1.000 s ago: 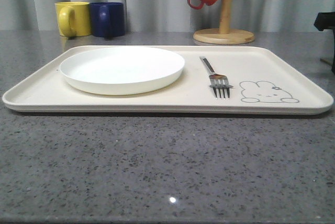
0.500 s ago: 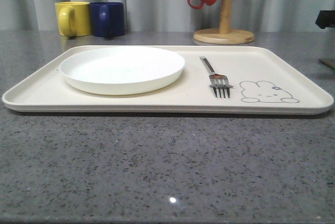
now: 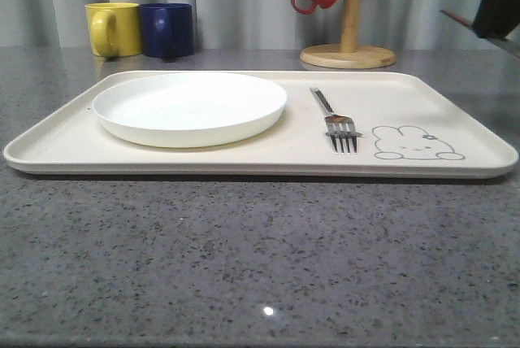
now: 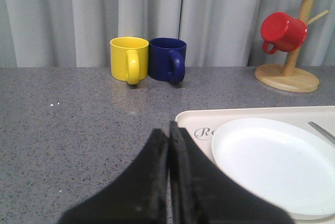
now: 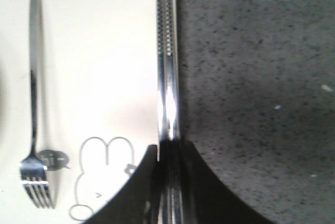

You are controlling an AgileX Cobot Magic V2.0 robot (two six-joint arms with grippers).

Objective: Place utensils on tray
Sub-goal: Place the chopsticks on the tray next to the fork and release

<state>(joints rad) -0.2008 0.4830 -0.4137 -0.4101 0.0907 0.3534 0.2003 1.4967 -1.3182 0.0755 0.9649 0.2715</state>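
Even, soft indoor light; glare streaks the chopsticks (image 5: 168, 67), and the near right end effector (image 5: 170, 182) blurs dark.

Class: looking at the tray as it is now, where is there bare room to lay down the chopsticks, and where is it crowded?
On the tray: a bare strip between the plate and the fork, and the stretch from the fork to the tray's right rim, around the rabbit drawing. The plate crowds the left half. The right gripper holds the chopsticks.

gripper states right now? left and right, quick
Left gripper: shut, holding nothing.
Right gripper: shut on the chopsticks, held above the tray edge.
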